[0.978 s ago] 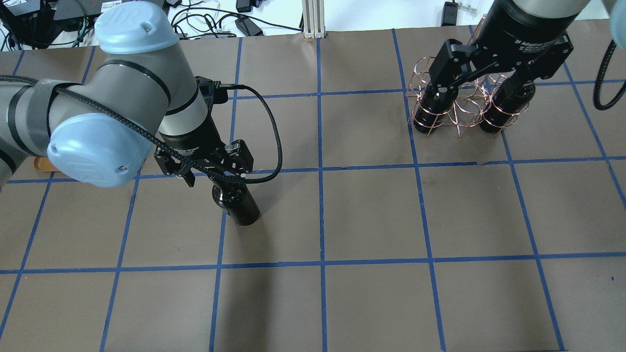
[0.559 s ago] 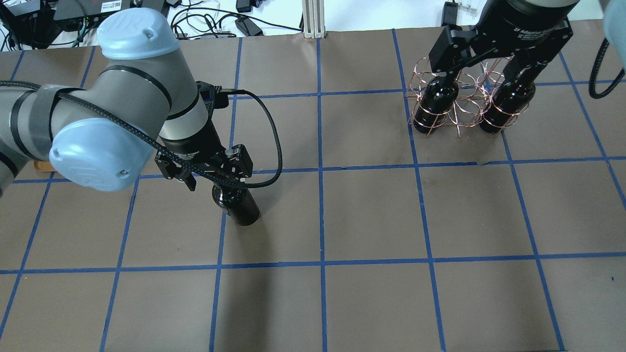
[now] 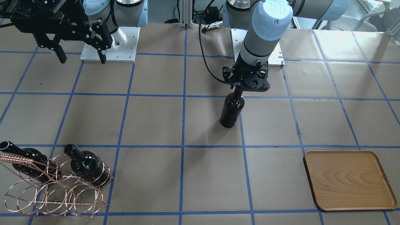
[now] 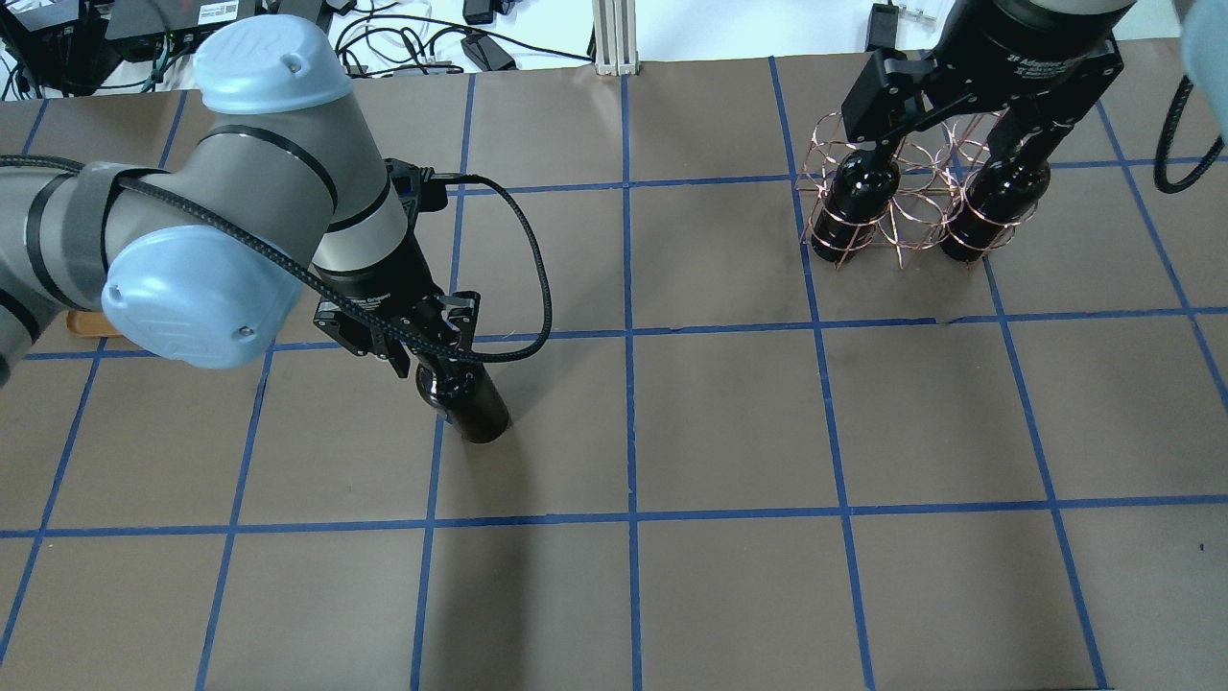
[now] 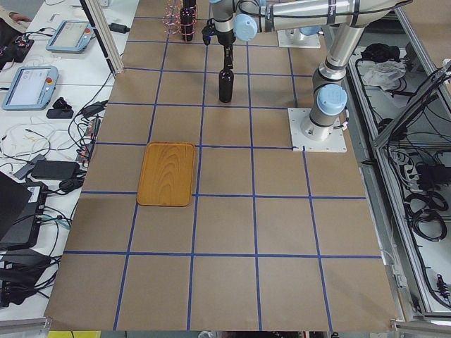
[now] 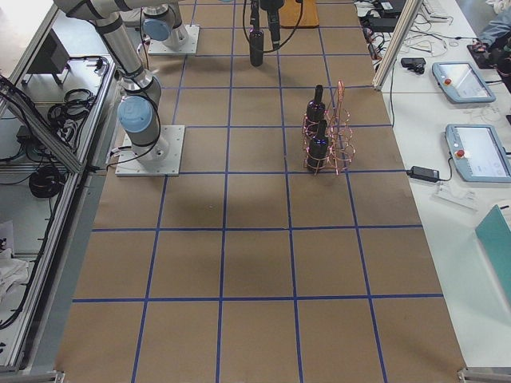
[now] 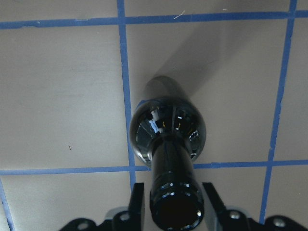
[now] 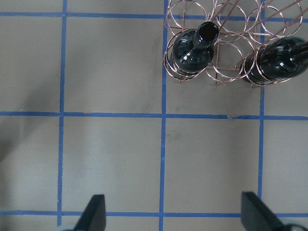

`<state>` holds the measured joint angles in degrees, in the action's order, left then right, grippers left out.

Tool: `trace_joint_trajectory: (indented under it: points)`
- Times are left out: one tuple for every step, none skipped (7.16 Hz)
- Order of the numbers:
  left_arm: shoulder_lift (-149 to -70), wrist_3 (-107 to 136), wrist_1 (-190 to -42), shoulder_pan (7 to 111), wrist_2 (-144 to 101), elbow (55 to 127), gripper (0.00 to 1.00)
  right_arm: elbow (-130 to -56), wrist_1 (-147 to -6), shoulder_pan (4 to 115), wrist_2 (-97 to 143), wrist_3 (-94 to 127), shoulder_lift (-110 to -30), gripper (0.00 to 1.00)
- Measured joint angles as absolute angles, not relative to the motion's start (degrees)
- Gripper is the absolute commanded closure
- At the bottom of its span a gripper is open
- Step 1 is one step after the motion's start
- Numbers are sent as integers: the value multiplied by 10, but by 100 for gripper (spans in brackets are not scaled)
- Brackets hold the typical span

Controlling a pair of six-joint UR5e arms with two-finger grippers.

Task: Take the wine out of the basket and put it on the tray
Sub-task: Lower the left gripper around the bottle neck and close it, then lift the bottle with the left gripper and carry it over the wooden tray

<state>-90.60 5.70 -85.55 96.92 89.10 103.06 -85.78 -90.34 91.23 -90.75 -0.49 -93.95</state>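
Note:
A glossy black wine bottle (image 4: 472,411) stands upright on the table left of centre; it also shows in the front view (image 3: 232,112). My left gripper (image 4: 424,351) is closing on its neck from above; the left wrist view shows the neck between both fingers (image 7: 136,204). The copper wire basket (image 4: 902,206) stands at the far right and holds two more bottles (image 4: 857,206) (image 4: 993,216). My right gripper (image 4: 955,134) hangs open and empty above the basket. The wooden tray (image 3: 350,179) lies empty at the far left, mostly hidden by my left arm in the overhead view.
Brown paper with a blue tape grid covers the table (image 4: 729,413). Cables and devices (image 4: 413,38) lie beyond the far edge. The two arm bases (image 3: 109,43) stand at the near edge.
My left gripper's fingers have closed in on the neck of the standing bottle. My right gripper has risen a little above the basket and stays open.

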Motion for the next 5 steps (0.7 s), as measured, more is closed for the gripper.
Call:
trace_joint_trajectory:
  points:
    - [-907,56,-854,969,890,1030,100,-858,-902,912,-907,-4,-940,0]
    - [-908,56,-854,969,889,1029,100,-858,-901,913,-907,-4,-940,0]
    - [-909,55,-854,968,888,1027,100,-858,-901,913,-907,-4,-940,0]
    - [-910,52,-854,967,888,1023,100,-858,-901,913,-906,-4,-940,0]
    - [-911,40,-854,962,888,1009,100,-858,-901,913,-906,-3,-940,0]
